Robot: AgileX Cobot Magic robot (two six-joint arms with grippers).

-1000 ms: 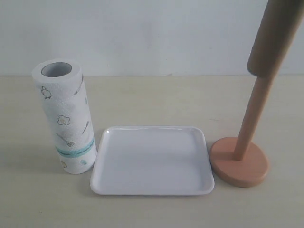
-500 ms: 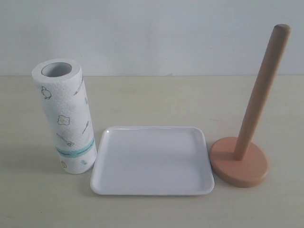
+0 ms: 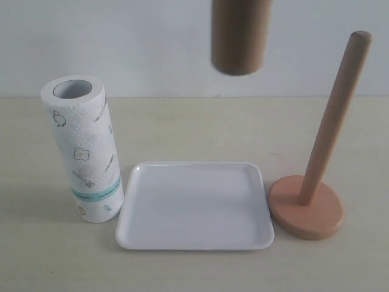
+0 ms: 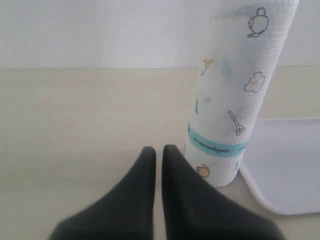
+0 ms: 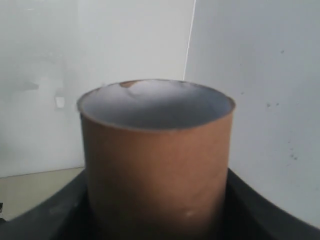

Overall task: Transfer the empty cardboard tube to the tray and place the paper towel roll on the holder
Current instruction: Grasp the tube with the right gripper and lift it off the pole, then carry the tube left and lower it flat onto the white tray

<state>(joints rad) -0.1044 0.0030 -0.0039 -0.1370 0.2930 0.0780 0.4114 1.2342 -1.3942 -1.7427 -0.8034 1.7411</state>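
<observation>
The empty cardboard tube (image 3: 240,36) hangs upright in the air above the far side of the white tray (image 3: 194,207), its top cut off by the frame. My right gripper (image 5: 157,200) is shut on it, with a dark finger on each side of the brown tube (image 5: 155,160). The holder (image 3: 307,210) stands bare to the right of the tray, its dowel (image 3: 334,115) upright. The paper towel roll (image 3: 82,149) stands upright to the left of the tray. My left gripper (image 4: 157,150) is shut and empty, low over the table beside the roll (image 4: 232,95). Neither gripper shows in the exterior view.
A pale wall runs behind the beige table (image 3: 194,121). The tray's rounded corner (image 4: 280,200) lies close to the foot of the roll. Bare table lies in front of the tray and behind it.
The tube rose off the holder's dowel, left the exterior view, then came back in at the top, further left, above the tray. The dowel now stands bare. Roll and tray have not moved.
</observation>
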